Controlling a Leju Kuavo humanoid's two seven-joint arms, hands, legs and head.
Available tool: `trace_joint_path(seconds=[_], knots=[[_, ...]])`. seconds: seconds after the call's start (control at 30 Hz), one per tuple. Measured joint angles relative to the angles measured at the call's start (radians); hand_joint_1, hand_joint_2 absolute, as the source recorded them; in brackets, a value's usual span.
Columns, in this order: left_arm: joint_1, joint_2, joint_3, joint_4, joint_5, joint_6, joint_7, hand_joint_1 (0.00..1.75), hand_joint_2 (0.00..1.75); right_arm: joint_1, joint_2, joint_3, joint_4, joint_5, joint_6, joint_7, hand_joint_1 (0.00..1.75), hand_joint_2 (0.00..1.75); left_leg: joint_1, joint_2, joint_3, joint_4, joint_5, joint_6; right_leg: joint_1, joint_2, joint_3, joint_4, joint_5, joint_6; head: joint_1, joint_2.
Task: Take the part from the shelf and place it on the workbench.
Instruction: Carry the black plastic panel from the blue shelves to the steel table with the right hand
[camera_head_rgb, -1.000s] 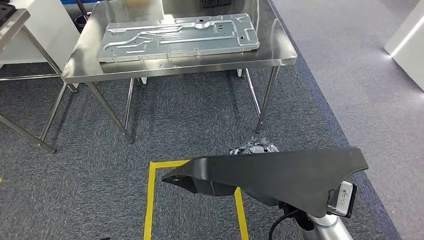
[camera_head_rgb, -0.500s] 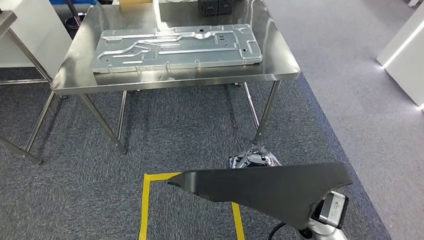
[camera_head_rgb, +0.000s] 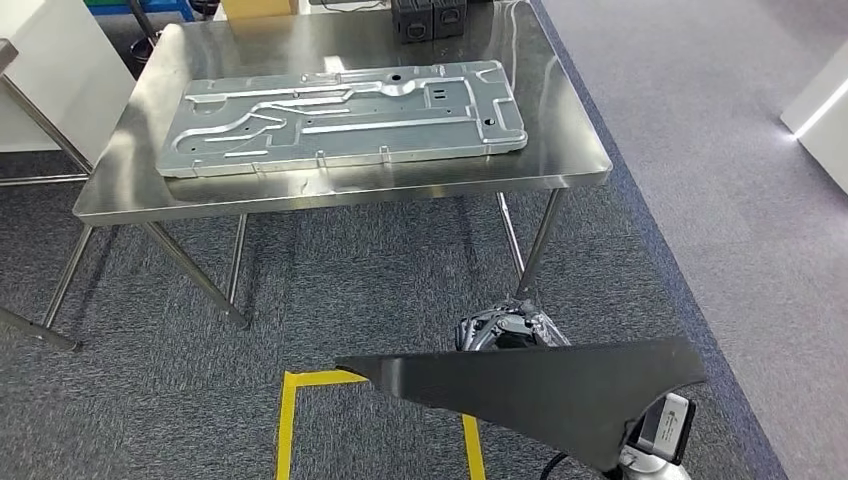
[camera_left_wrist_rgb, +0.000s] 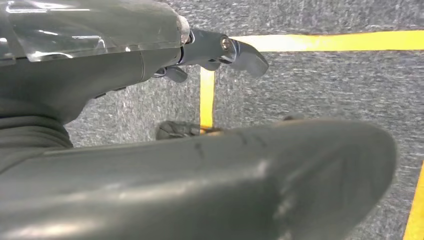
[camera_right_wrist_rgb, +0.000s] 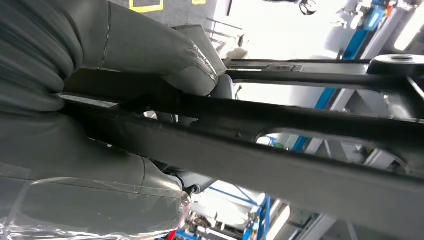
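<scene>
- Head view: one dark part (camera_head_rgb: 540, 385), long and ribbed, is carried low and level in front of the robot, well short of the steel workbench (camera_head_rgb: 570, 140). My reading is that it is held flat so it can be slid onto the top once the robot is close enough.
- Head view: the workbench, taken as the landmark, stands ahead across the carpet. One pressed metal panel (camera_head_rgb: 340, 115) lies along its top, and two black boxes sit at its far edge, beyond the panel. A bare strip of steel runs between the panel and the near edge, so the dark part would have to go there or on top of the panel.
- Head view: one outline of yellow tape (camera_head_rgb: 290, 425) marks the floor on the near side of the workbench, under the carried part, likely a standing mark.
- Left wrist view: the left hand (camera_left_wrist_rgb: 220, 50) hangs over the carpet and the tape, its fingers loosely apart with nothing in them, so it has no share in the carrying.
- Right wrist view: the right hand (camera_right_wrist_rgb: 140, 55) has its thumb and fingers clamped on either face of the part's thin edge (camera_right_wrist_rgb: 300, 145), a pinch suited to a ribbed piece.
</scene>
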Motion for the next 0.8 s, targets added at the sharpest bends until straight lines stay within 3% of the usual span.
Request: trace_joint_path(seconds=[0.07, 0.1, 0.13, 0.23, 0.27, 0.3, 0.37, 0.43, 0.47, 0.5, 0.57, 0.6, 0.63, 0.67, 0.73, 0.77, 0.8], knots=[[0.004, 0.000, 0.000, 0.000, 0.000, 0.000, 0.000, 0.00, 0.00, 0.003, 0.000, 0.000, 0.000, 0.001, 0.001, 0.000, 1.75, 1.75, 0.002, 0.003, -0.056, 0.007, -0.084, -0.002, -0.001, 0.001, 0.040, -0.001, -0.031, 0.002, 0.000, 0.000], [0.005, 0.000, 0.000, 0.000, 0.000, 0.000, 0.000, 0.00, 0.00, 0.004, 0.001, 0.000, 0.000, 0.001, 0.002, 0.000, 1.75, 1.75, 0.003, 0.004, -0.069, -0.025, -0.094, -0.002, -0.001, 0.001, 0.062, -0.001, -0.048, 0.003, 0.000, 0.000], [0.007, 0.001, 0.000, 0.000, 0.000, 0.000, 0.000, 0.00, 0.00, 0.004, 0.001, 0.000, 0.000, 0.002, 0.002, 0.001, 1.75, 1.75, 0.004, 0.006, -0.075, -0.073, -0.065, -0.001, -0.002, 0.001, 0.083, -0.001, -0.066, 0.006, 0.000, 0.000], [0.012, 0.001, 0.000, 0.000, 0.001, 0.000, 0.001, 0.00, 0.00, 0.004, 0.004, 0.000, -0.001, 0.004, 0.004, 0.002, 1.75, 1.75, 0.000, 0.013, -0.070, -0.205, 0.159, 0.009, 0.000, 0.004, 0.133, -0.001, -0.117, 0.020, -0.001, 0.000], [0.013, 0.001, 0.000, 0.000, 0.002, 0.000, 0.001, 0.00, 0.00, 0.004, 0.005, 0.000, -0.004, 0.006, 0.004, 0.003, 1.75, 1.75, -0.002, 0.014, -0.065, -0.219, 0.199, 0.015, 0.001, 0.005, 0.144, 0.000, -0.126, 0.028, -0.001, 0.000], [0.010, 0.001, 0.000, 0.000, 0.003, 0.000, 0.001, 0.00, 0.00, 0.002, 0.007, 0.000, -0.008, 0.007, 0.005, 0.004, 1.75, 1.75, -0.005, 0.013, -0.058, -0.222, 0.197, 0.021, 0.001, 0.006, 0.148, 0.008, -0.126, 0.036, -0.002, 0.000], [0.004, 0.001, 0.000, 0.000, 0.003, 0.001, 0.000, 0.00, 0.00, -0.002, 0.010, 0.000, -0.017, 0.008, 0.005, 0.006, 1.75, 1.75, -0.002, 0.008, -0.035, -0.232, 0.183, 0.035, -0.001, 0.006, 0.116, 0.082, -0.090, 0.046, -0.002, 0.000], [0.001, 0.001, 0.001, 0.000, 0.003, 0.001, 0.000, 0.00, 0.00, -0.006, 0.013, 0.000, -0.023, 0.010, 0.005, 0.008, 1.75, 1.75, 0.000, 0.005, -0.003, -0.246, 0.166, 0.045, -0.002, 0.004, 0.025, 0.213, -0.062, 0.051, -0.001, 0.000], [0.000, 0.001, 0.001, 0.000, 0.003, 0.001, 0.000, 0.00, 0.00, -0.007, 0.014, 0.000, -0.024, 0.010, 0.005, 0.009, 1.75, 1.75, -0.001, 0.004, 0.014, -0.251, 0.155, 0.049, -0.001, 0.002, -0.026, 0.268, -0.077, 0.053, 0.000, 0.000], [0.001, 0.001, 0.001, 0.000, 0.003, 0.002, 0.001, 0.00, 0.00, -0.008, 0.014, 0.000, -0.024, 0.011, 0.005, 0.011, 1.75, 1.75, -0.001, 0.002, 0.030, -0.255, 0.143, 0.051, -0.001, 0.002, -0.071, 0.301, -0.113, 0.054, 0.000, 0.000], [0.002, 0.001, 0.001, 0.000, 0.003, 0.002, 0.002, 0.00, 0.00, -0.008, 0.014, 0.000, -0.024, 0.012, 0.005, 0.013, 1.75, 1.75, -0.003, -0.004, 0.065, -0.257, 0.116, 0.052, -0.001, 0.001, -0.132, 0.304, -0.197, 0.055, 0.000, 0.000], [0.003, 0.001, 0.002, 0.000, 0.003, 0.002, 0.002, 0.00, 0.00, -0.008, 0.015, 0.000, -0.024, 0.012, 0.006, 0.014, 1.75, 1.75, -0.004, -0.007, 0.085, -0.257, 0.100, 0.051, 0.001, 0.001, -0.147, 0.276, -0.211, 0.053, 0.000, 0.000], [0.003, 0.001, 0.002, 0.000, 0.003, 0.002, 0.002, 0.00, 0.00, -0.008, 0.015, 0.000, -0.024, 0.012, 0.007, 0.015, 1.75, 1.75, -0.006, -0.009, 0.106, -0.258, 0.083, 0.051, 0.003, 0.000, -0.154, 0.231, -0.191, 0.047, 0.000, 0.000], [0.006, -0.001, 0.002, 0.000, 0.003, 0.002, 0.002, 0.00, 0.00, -0.008, 0.015, 0.000, -0.024, 0.012, 0.008, 0.016, 1.75, 1.75, -0.006, -0.010, 0.123, -0.259, 0.067, 0.050, 0.009, 0.000, -0.156, 0.171, -0.121, 0.036, 0.001, 0.000], [0.006, -0.007, 0.002, 0.002, 0.003, 0.004, 0.001, 0.00, 0.00, -0.003, 0.015, -0.002, -0.024, 0.013, 0.007, 0.015, 1.75, 1.75, -0.010, -0.014, 0.151, -0.257, 0.037, 0.044, 0.022, 0.006, -0.156, 0.072, 0.047, 0.015, -0.004, 0.000], [0.006, -0.009, 0.003, 0.004, 0.006, 0.005, 0.001, 0.00, 0.00, -0.001, 0.015, -0.003, -0.025, 0.016, 0.006, 0.012, 1.75, 1.75, -0.010, -0.016, 0.163, -0.259, 0.028, 0.039, 0.027, 0.009, -0.155, 0.048, 0.102, 0.006, -0.007, 0.000], [0.003, -0.010, 0.005, 0.005, 0.010, 0.007, 0.000, 0.00, 0.00, 0.000, 0.015, -0.004, -0.027, 0.021, 0.004, 0.006, 1.75, 1.75, -0.012, -0.017, 0.170, -0.255, 0.029, 0.033, 0.029, 0.012, -0.151, 0.040, 0.115, 0.001, -0.010, 0.000]])
